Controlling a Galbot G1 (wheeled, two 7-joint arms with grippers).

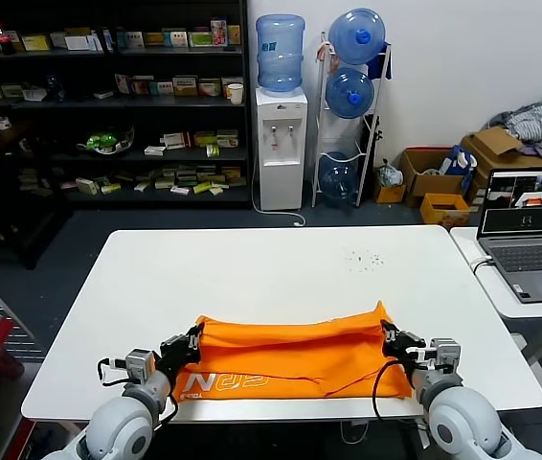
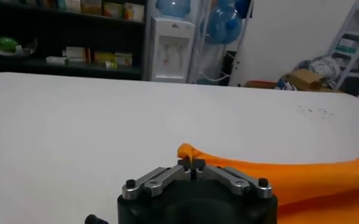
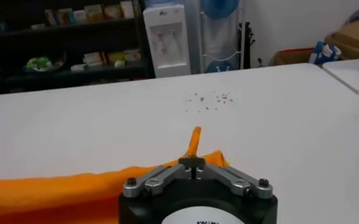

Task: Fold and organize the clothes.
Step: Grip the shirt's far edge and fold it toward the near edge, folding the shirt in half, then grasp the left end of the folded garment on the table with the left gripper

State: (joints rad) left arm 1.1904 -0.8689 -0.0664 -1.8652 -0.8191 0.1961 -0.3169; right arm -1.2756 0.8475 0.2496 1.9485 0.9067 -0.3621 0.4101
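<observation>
Pinched cloth shows in both tools: left tool (image 1: 192, 342) and right tool (image 1: 389, 338) are each clamped on an end of the orange T-shirt (image 1: 290, 359), lying on the white worktop (image 1: 252, 268).

T-shirt (image 1: 295, 359) lies on bench (image 1: 252, 273), at near edge. Left pincer (image 1: 192, 342) pinches its left corner, right pincer (image 1: 387, 338) its right corner. Laptop (image 1: 531, 235) on side table right of bench. Shelves (image 1: 108, 96), water dispenser (image 1: 281, 144) behind.
</observation>
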